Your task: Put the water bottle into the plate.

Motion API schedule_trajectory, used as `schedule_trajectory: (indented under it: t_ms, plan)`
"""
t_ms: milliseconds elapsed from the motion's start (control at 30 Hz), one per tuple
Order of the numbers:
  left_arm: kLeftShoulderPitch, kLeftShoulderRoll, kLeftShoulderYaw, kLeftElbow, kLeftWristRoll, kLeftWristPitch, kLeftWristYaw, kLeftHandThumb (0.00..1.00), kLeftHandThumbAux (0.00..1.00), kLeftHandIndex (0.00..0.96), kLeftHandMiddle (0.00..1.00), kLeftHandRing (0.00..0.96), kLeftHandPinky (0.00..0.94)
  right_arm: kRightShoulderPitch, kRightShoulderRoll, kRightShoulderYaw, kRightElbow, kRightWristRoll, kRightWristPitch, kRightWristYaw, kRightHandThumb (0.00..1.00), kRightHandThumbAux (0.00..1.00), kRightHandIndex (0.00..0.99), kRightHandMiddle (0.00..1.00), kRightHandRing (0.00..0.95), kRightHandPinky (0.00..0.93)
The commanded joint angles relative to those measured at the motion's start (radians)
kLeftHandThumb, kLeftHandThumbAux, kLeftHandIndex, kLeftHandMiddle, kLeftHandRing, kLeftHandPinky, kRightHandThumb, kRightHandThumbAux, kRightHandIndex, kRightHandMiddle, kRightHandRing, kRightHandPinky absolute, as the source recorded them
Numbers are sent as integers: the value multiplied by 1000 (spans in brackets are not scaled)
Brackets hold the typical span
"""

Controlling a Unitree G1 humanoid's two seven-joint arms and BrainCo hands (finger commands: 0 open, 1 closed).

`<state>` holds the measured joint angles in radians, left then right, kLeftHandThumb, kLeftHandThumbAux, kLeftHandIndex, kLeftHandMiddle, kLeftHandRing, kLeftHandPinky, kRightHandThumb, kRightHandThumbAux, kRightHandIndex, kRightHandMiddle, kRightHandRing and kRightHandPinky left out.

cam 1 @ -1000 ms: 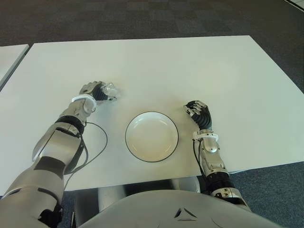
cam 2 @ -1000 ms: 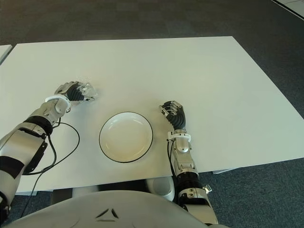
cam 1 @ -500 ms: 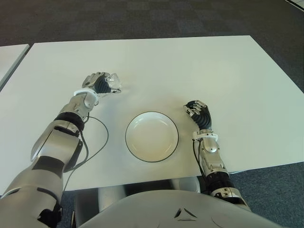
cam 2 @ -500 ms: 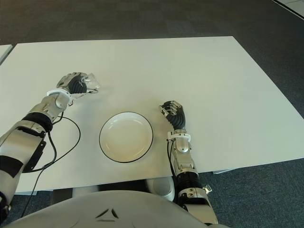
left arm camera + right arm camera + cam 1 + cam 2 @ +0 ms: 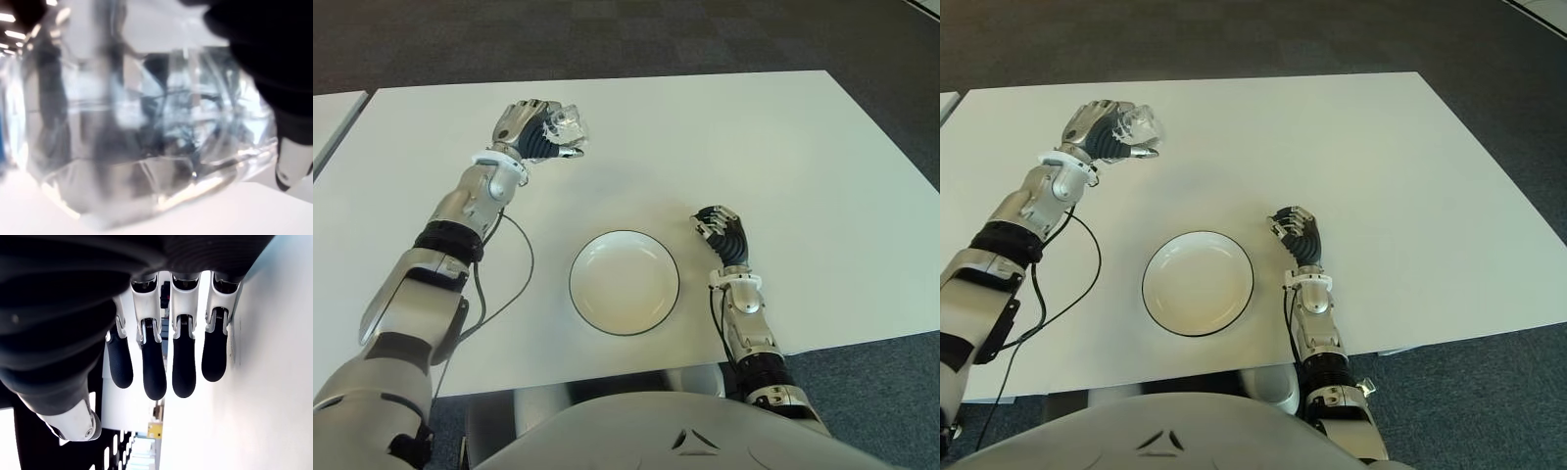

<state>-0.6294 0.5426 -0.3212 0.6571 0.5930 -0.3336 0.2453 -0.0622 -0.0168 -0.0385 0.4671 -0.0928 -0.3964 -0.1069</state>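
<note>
My left hand (image 5: 530, 131) is raised above the far left part of the white table (image 5: 724, 137), fingers curled round a clear plastic water bottle (image 5: 564, 125). The bottle (image 5: 137, 132) fills the left wrist view from close by. A white plate with a dark rim (image 5: 625, 282) sits near the table's front edge, to the right of and nearer than the held bottle. My right hand (image 5: 721, 235) shows just right of the plate, its fingers (image 5: 183, 362) loosely curled with nothing in them.
A black cable (image 5: 509, 284) loops over the table beside my left forearm. Dark carpet (image 5: 607, 39) lies beyond the far edge. Another white surface (image 5: 333, 117) shows at the far left.
My left hand has lifted the water bottle off the table and carried it upward and away from me. The right hand and plate have stayed put.
</note>
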Motion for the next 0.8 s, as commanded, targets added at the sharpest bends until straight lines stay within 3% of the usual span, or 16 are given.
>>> schedule_trajectory:
  t_ms: [33, 500, 800]
  plan:
    - [57, 21, 22, -136, 15, 17, -27, 848, 672, 392, 541, 849, 845, -2, 9, 5, 18, 2, -4, -7, 702, 733, 425, 488, 482, 488]
    - [220, 6, 21, -528, 30, 31, -167, 850, 669, 396, 545, 853, 841, -1, 13, 19, 17, -12, -3, -23, 705, 733, 425, 483, 477, 485]
    - [331, 26, -23, -681, 48, -26, -296, 850, 669, 396, 544, 851, 843, -4, 14, 21, 22, -12, -6, -23, 704, 733, 426, 482, 475, 479]
